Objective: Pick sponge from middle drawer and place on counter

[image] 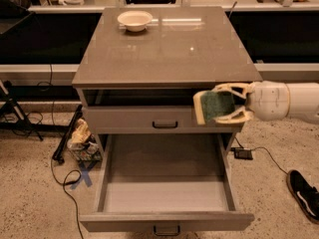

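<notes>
1. While clamped between the two cream fingers of the gripper, sponge: carried in the air, dark green scrub face toward the camera, yellow foam layer showing along its left edge; in front of the right end of the upper drawer front, just below the front right edge of the counter, above the right side of the middle drawer.
2. Gripper: closed on the sponge, one finger across its top, the other across its bottom; pointing left from a thick white arm entering at the right edge of the view.
3. Middle drawer: pulled far out toward the camera, pale flat floor in full view, low grey side walls, small dark bar handle on the front panel.
4. Counter: glossy grey-brown slab, light reflections across the surface; cream bowl standing near the back left corner, well apart from the sponge.
5. Upper drawer front: shut, black handle at its centre, dark gap between it and the counter.
6. Surroundings: speckled floor; black cables and a cluttered bag left of the cabinet; dark shoe at lower right.
</notes>
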`<state>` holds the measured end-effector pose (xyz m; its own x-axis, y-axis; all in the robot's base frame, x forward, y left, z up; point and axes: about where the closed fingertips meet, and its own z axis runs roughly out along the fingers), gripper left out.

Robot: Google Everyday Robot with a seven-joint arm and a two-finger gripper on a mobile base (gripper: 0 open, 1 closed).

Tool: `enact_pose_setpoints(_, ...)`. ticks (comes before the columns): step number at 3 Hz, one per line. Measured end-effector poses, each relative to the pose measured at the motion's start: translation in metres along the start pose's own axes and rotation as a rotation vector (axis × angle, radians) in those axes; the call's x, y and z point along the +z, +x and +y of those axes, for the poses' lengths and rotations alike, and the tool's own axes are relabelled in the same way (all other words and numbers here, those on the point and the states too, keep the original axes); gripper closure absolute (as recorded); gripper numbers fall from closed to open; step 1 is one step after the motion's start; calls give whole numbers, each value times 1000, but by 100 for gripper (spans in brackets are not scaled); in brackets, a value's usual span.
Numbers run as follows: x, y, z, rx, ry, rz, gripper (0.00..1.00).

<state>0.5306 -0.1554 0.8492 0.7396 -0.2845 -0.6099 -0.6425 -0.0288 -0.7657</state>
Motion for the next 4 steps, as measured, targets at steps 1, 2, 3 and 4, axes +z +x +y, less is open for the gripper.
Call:
enact_pose_setpoints(1, 3, -6, -62, -48, 99, 15, 100)
enact_pose_setpoints(2, 8, 2, -118, -24, 189, 43, 100)
enact_pose_setpoints(3, 19, 24, -160, 46, 233, 56, 100)
enact_pose_setpoints(4, 36, 54, -191, 138, 238, 89, 100)
